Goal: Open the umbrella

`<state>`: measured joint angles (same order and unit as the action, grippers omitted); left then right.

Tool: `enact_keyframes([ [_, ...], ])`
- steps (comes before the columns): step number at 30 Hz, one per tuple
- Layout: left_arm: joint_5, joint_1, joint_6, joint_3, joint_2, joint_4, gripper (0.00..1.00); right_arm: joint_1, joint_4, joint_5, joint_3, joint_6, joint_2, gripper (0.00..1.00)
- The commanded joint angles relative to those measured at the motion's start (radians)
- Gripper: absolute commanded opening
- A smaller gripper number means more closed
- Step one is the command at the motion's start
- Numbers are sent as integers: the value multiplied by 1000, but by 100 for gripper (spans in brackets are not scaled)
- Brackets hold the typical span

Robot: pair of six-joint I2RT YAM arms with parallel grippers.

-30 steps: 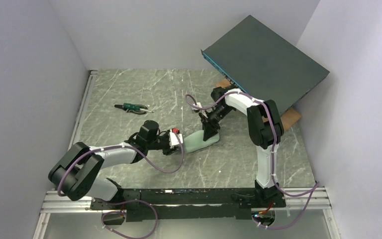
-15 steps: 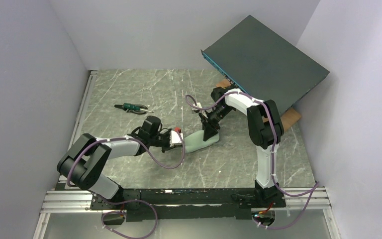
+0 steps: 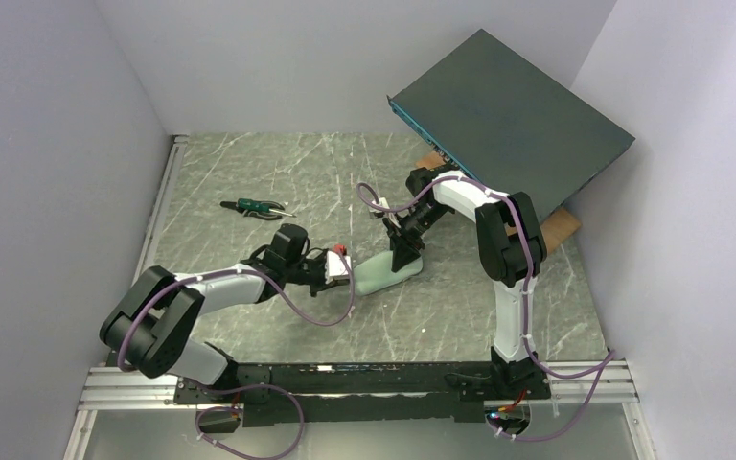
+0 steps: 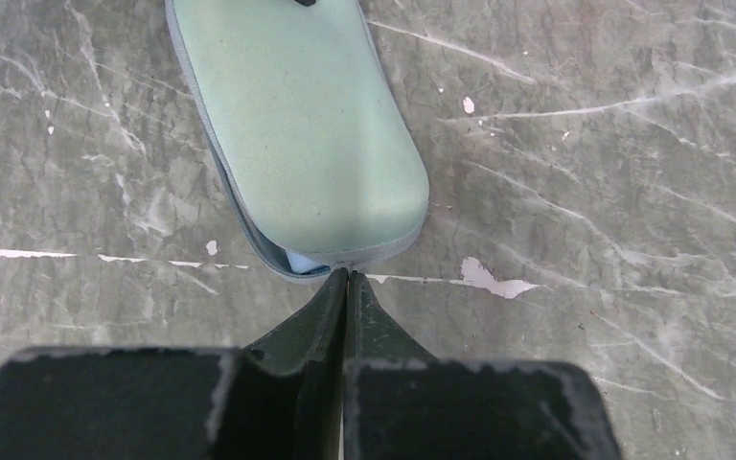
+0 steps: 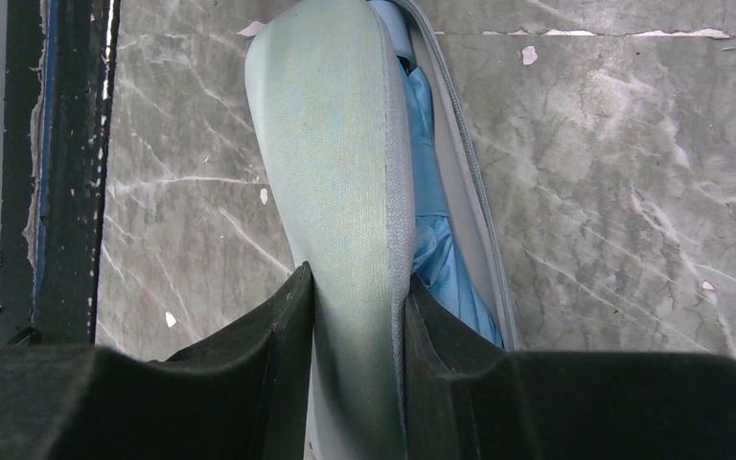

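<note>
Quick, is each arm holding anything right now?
Left end effector: closed, tips at the end of the pale grey-green oblong hard case; a grasp cannot be told.
Right end effector: closed on that case's lid.

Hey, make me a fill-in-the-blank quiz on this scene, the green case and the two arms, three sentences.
1. The right gripper is shut on the lid of the pale grey-green oblong hard case; the folded fabric umbrella inside is coloured ____.
2. The jaws of the left gripper are ____, tips at the case's end seam.
3. The big dark-grey flat box sits tilted at the grey marbled table's far ____ corner.

Missing words: blue; shut; right
</note>
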<state>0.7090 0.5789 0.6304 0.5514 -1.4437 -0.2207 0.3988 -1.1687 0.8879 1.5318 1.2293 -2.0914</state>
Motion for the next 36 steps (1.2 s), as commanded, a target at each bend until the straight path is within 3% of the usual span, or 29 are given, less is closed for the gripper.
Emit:
enact_keyframes([
  [1, 1, -8, -63, 9, -20, -33, 17, 10, -8, -99, -14, 32, -42, 0],
  [5, -26, -8, -76, 17, -42, -42, 22, 11, -8, -99, -14, 29, -41, 0],
  [11, -51, -8, -93, 30, -62, -53, 16, 11, 3, -91, -16, 18, -43, 0],
  [15, -66, -2, -118, 33, -64, -49, 41, 10, 10, -87, -15, 8, -45, 0],
  [19, -53, 13, -129, 25, -66, -45, 48, 11, 14, -86, -15, 1, -47, 0],
  [28, -107, 68, -246, 34, -140, -137, 41, 7, 36, -81, -20, -32, -45, 0],
  [36, -175, 68, -389, 24, -174, -222, 25, 6, 105, -98, -51, -106, -26, 0],
])
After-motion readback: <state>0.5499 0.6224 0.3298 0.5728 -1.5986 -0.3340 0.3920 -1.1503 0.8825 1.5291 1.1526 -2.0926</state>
